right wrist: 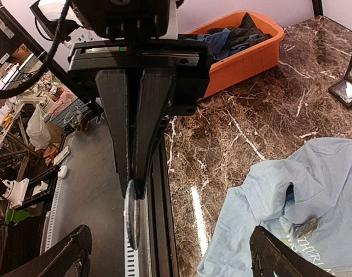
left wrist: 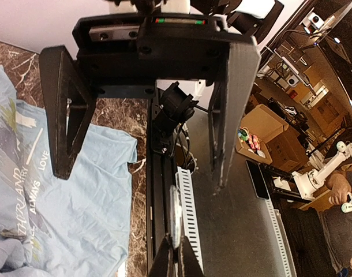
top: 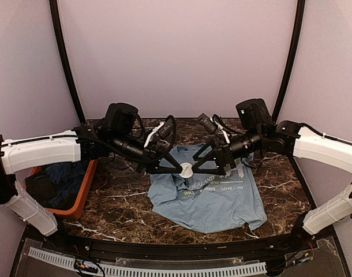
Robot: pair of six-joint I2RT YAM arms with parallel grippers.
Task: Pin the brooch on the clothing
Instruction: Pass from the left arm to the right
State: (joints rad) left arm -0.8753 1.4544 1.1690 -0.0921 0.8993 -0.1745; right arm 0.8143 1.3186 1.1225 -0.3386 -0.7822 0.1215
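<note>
Orange bin (right wrist: pixel 245 60) holds dark blue garments (right wrist: pixel 236 36); T-shirt (right wrist: pixel 314 179) lies outside

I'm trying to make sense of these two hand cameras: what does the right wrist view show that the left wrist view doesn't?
Only the right wrist view: an orange bin of dark clothes, a small black-framed square case, and the left gripper head-on, shut. Only the left wrist view: the right gripper head-on, fingers wide apart, and cardboard boxes behind it. Both: the thin pale brooch in the left gripper, the light blue T-shirt with white lettering, and the marble tabletop.
</note>
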